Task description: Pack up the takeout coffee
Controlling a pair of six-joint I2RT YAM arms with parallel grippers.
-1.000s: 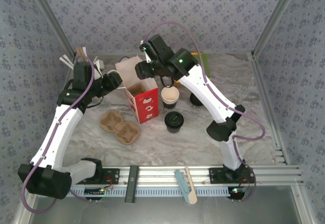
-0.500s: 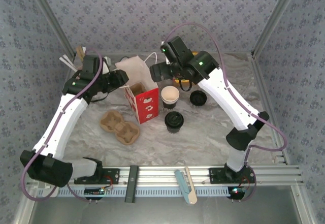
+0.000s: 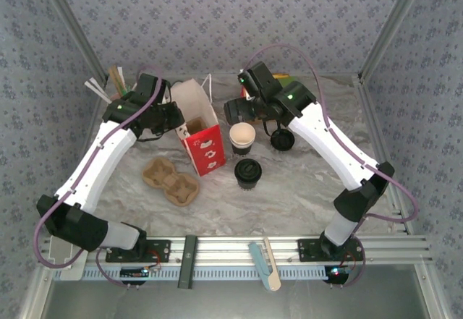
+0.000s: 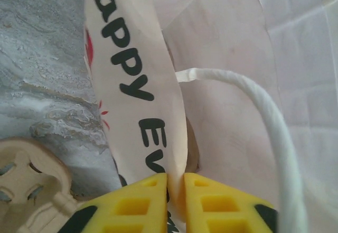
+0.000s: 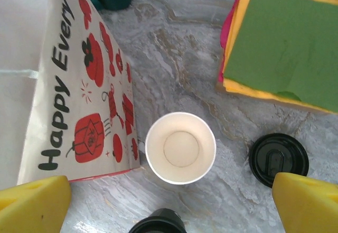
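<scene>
An open dark paper cup [image 3: 242,137] with a white inside [image 5: 180,147] stands just right of the red-and-white paper bag [image 3: 204,138]. The lidded cup [image 3: 248,172] stands in front of it, its top at the bottom edge [image 5: 158,223] of the right wrist view. A loose black lid [image 3: 282,140] [image 5: 278,159] lies to the right. My right gripper [image 3: 236,111] [image 5: 171,198] hangs wide open above the open cup. My left gripper [image 3: 177,116] [image 4: 175,190] is closing on the bag's top edge [image 4: 137,85].
A brown cardboard cup carrier [image 3: 170,180] [image 4: 26,180] lies left of the bag. The bag's white rope handle [image 4: 264,127] arcs over its inside. Green, yellow and pink sheets [image 5: 285,43] lie at the back right. Straws and sticks [image 3: 108,84] stand at the back left.
My left gripper moved right to the bag and is now closing on its top edge. My right gripper moved right, off the bag's mouth, to above the open cup.
</scene>
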